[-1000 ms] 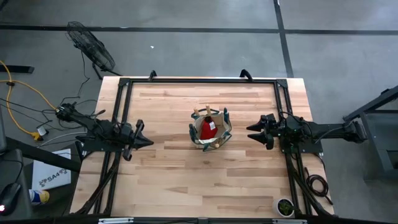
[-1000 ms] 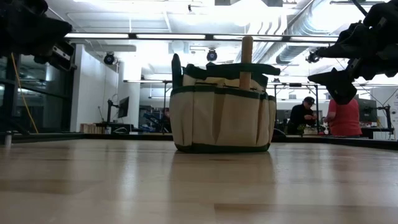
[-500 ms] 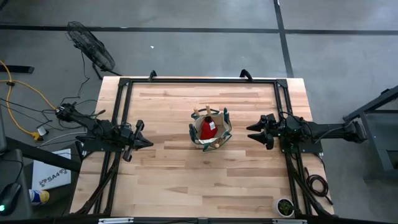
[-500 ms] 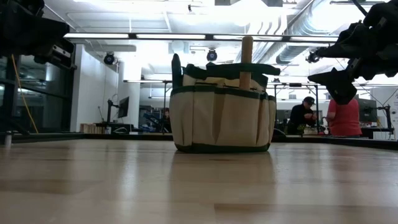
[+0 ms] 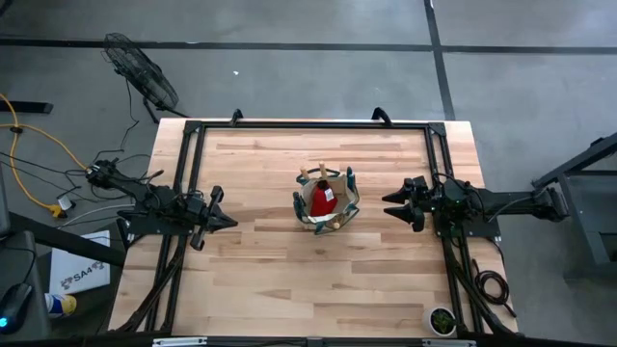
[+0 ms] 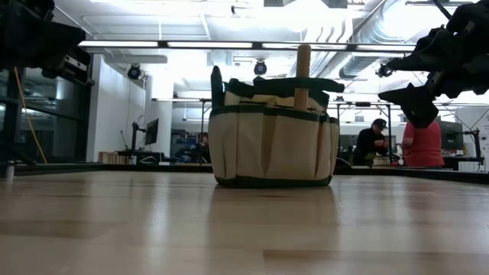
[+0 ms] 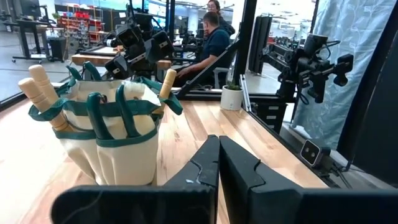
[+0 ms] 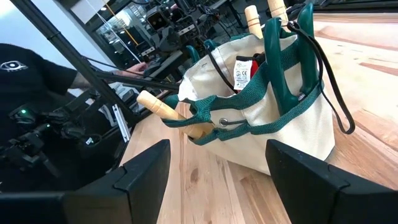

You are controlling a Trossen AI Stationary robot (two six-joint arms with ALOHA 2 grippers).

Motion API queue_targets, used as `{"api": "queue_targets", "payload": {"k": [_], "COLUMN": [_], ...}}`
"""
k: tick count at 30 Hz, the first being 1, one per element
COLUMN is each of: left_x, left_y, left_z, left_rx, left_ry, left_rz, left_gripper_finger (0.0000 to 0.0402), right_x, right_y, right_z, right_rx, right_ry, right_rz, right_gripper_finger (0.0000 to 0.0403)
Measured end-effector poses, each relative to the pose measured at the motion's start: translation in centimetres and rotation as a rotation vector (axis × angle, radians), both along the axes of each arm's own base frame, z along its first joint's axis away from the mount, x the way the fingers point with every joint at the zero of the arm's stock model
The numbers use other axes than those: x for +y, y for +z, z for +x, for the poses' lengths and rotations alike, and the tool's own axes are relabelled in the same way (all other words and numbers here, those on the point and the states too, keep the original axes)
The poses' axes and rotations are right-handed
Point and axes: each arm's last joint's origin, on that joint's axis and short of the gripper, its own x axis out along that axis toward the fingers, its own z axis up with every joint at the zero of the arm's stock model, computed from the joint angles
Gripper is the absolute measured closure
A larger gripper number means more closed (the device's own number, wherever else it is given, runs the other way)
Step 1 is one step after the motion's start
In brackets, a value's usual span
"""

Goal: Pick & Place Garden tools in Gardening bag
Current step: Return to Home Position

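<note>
The tan gardening bag [image 5: 325,201] with green trim stands upright on its base at the middle of the wooden table [image 5: 270,280]. Wooden tool handles [image 6: 303,75] stick up out of it, and a red item [image 5: 321,200] lies inside. It also shows in the left wrist view [image 7: 112,134] and the right wrist view [image 8: 261,118]. My left gripper [image 5: 229,220] is shut and empty, left of the bag, above the table. My right gripper [image 5: 388,205] is open and empty, right of the bag, above the table.
Black frame rails [image 5: 308,125] run along the table's far, left and right edges. A small potted plant [image 5: 442,321] stands at the near right corner. People [image 6: 416,145] are in the room beyond the table. Bare wood lies in front of the bag.
My left gripper has kept still. The bag and my right gripper have kept still.
</note>
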Motion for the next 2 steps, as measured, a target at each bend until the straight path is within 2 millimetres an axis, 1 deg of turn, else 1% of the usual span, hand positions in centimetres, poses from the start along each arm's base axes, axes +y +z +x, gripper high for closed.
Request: {"api": "queue_targets", "payload": {"k": [2], "left_x": [0.00], "left_y": [-0.01], "left_z": [0.00], "left_rx": [0.001], "left_ry": [0.000], "left_rz": [0.000], "left_gripper_finger": [0.0398], "right_x": [0.00], "right_y": [0.00], "right_z": [0.00], "right_rx": [0.000], "right_ry": [0.000], "right_rz": [0.000], "right_gripper_finger": [0.0147]}}
